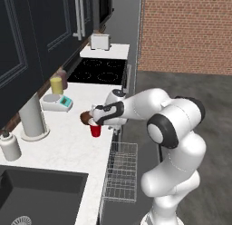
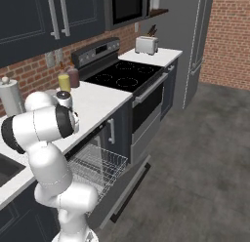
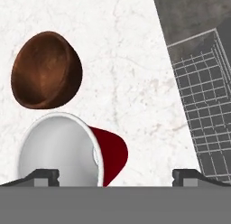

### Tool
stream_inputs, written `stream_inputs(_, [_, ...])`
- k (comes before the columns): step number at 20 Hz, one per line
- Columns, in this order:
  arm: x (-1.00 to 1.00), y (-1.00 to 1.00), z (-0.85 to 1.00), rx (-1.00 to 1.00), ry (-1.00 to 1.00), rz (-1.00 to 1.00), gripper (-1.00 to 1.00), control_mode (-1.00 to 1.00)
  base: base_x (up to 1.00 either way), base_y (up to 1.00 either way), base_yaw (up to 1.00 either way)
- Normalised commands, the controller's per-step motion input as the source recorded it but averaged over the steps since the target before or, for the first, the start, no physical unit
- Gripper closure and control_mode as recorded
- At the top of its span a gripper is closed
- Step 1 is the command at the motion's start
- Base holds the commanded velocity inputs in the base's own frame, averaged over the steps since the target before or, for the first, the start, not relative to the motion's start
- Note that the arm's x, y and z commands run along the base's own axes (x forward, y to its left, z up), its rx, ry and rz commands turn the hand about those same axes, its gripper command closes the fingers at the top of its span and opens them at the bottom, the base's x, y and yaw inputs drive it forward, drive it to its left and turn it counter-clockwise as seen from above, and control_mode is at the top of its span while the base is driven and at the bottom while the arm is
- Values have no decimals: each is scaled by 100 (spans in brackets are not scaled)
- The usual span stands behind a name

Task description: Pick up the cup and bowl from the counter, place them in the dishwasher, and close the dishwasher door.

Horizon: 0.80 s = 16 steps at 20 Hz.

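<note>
Jaws stand spread wide, with nothing pinched between them: in the hand view the gripper shows one dark fingertip low at the left and the other low at the right, well apart, and the cup's white mouth sits beside the left one. From the left base view the gripper hangs just over the counter, a long white speckled worktop over dark cabinets, running from the dark sink at the near end toward the black stove. Beside the counter's edge the dishwasher is open, its dark door folded down and its grey wire rack pulled out — the rack holds nothing that can be seen. Near the counter's edge, by the rack, stands the bowl, round, glossy brown, its hollow facing up; in the left base view it is partly hidden behind the hand. Just beside it, apart by a narrow strip of counter, stands the red cup — upright, its long axis vertical, its wide mouth up and its tapered red wall narrowing toward the counter. Farther back on the counter are a white-and-teal scale and a yellow jar.
</note>
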Motion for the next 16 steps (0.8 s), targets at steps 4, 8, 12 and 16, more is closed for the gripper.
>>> stream_inputs(4, [9, 15, -16, 2, 0, 0, -100, -100, 0, 0, 0])
stream_inputs(8, [11, 17, -18, 0, 0, 0, -100, -100, 0, 0, 0])
stream_inputs(12, [8, 13, -22, 0, 0, 0, 100, -100, 0, 0, 0])
stream_inputs(16, [1, 9, -22, 0, 0, 0, 100, -100, 0, 0, 0])
